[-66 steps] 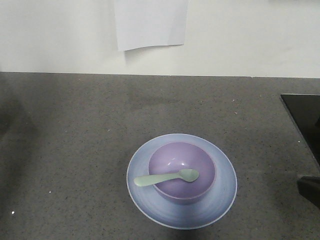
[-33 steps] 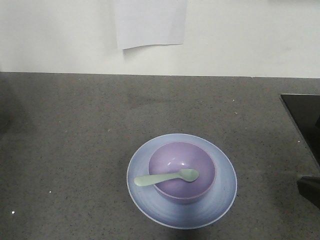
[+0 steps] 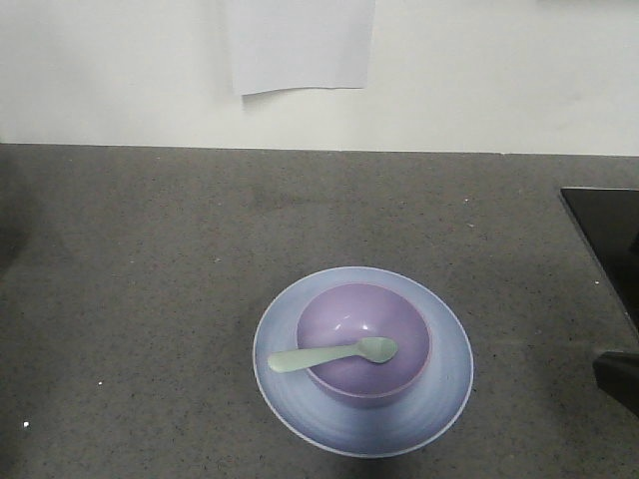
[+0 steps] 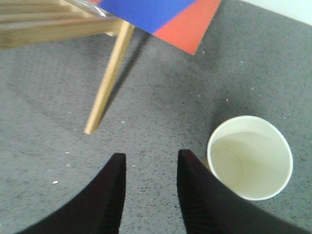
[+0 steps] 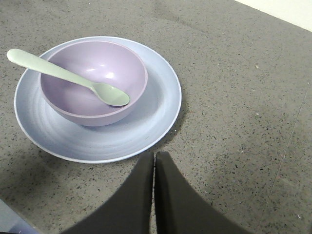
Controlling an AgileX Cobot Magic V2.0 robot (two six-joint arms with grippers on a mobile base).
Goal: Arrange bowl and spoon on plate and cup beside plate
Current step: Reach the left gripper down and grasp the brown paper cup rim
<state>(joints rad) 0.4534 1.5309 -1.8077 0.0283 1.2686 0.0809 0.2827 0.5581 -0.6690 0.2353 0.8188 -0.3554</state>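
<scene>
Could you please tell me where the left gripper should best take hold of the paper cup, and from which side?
Probably by the wall just under the rolled rim. The cup stands upright and empty beside the open left gripper, so I would come in level from the side, one finger on each side of the round wall.

Item: shadow (image 3: 12,239) on the countertop (image 3: 150,299), front view, far left. Change: smaller and fainter than a second ago; then it spread well in from the left edge, now it is a dim patch hugging that edge.

Item: paper sheet (image 3: 300,45) on the wall. Change: lower edge sits slightly higher and flatter than a second ago.
</scene>
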